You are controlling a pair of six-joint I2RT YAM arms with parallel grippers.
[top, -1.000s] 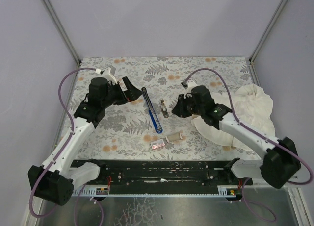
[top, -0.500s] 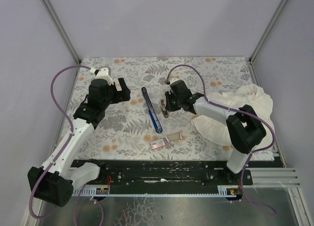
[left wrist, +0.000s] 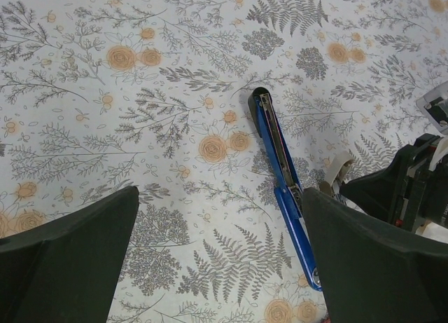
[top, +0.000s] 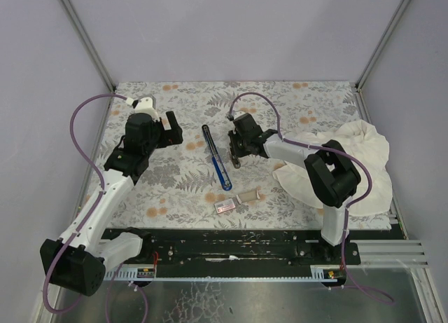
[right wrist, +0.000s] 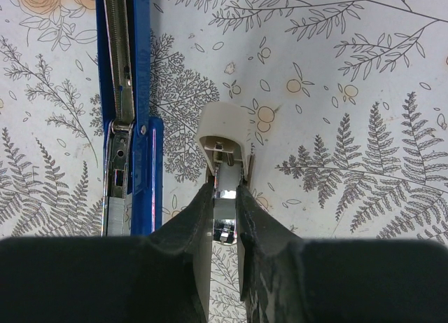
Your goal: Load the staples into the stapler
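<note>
At the middle of the floral tablecloth (top: 175, 190): slim blue stapler (top: 218, 160), swung open into one long thin line, slanting from far-left to near-right, metal channel facing up. From the left wrist camera, same stapler (left wrist: 280, 162) ahead on the pattern, black tip farthest away. Just to its right, roughly parallel, separated by a narrow strip of cloth: short shiny metal strip (top: 238, 163) with a cream plastic cap on one end. Just above that strip: right gripper (top: 235, 151), black fingers (right wrist: 199, 218) nearly closed, not gripping it yet, cap poking out beyond the fingertips. Up close from the right wrist, metal strip (right wrist: 224, 151) centred beneath the pads of the gripper (right wrist: 224, 204), blue stapler (right wrist: 129, 113) alongside on the left; the strip rests on the cloth. Nearer the arms' bases, well apart from both grippers: staples box (top: 225, 207), tiny and white with a pink-red label, and close beside it to the right, small grey-tan cardboard tray (top: 248, 195). Left of the stapler, apart from it: left gripper (top: 175, 129), fingers spread wide, holding nothing, bare patterned cloth showing between the fingertips (left wrist: 218, 197). Along the table's right edge: crumpled white cloth (top: 357, 151), right forearm crossing above it. Looping over each arm: purple cable (top: 80, 120).
</note>
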